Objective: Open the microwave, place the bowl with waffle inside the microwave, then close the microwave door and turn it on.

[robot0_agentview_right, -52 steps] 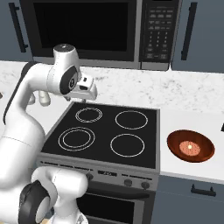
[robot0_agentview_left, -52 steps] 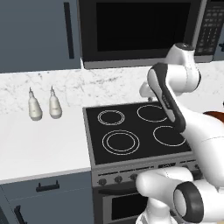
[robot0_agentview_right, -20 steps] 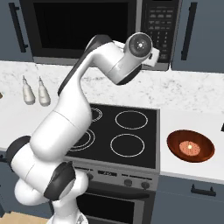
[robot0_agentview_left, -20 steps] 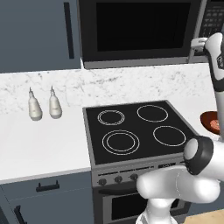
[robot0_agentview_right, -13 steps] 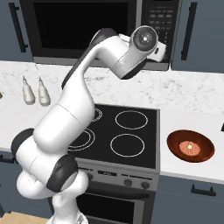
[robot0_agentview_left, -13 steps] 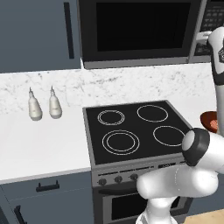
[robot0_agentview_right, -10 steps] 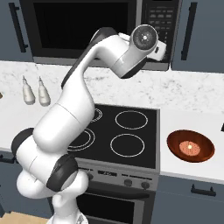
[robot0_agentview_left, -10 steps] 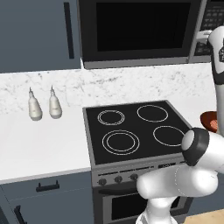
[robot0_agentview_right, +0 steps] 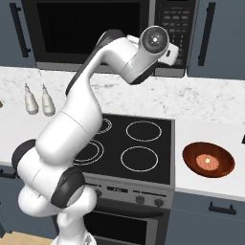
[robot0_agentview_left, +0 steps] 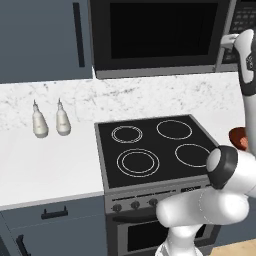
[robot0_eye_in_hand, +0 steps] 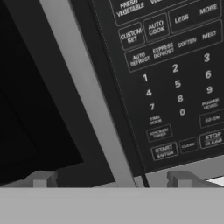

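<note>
Overhead, microwave (robot0_agentview_right: 110, 33) spans 11 to 1 o'clock, microwave door (robot0_agentview_left: 157, 35) closed. Gripper (robot0_eye_in_hand: 111, 179) faces the door's grey edge beside the keypad (robot0_eye_in_hand: 175, 83), fingers (robot0_eye_in_hand: 41, 178) spread, empty. Bowl (robot0_agentview_right: 208, 159) with waffle (robot0_agentview_right: 207, 161) on counter (robot0_agentview_right: 210, 129), 4 o'clock, right base view.
</note>
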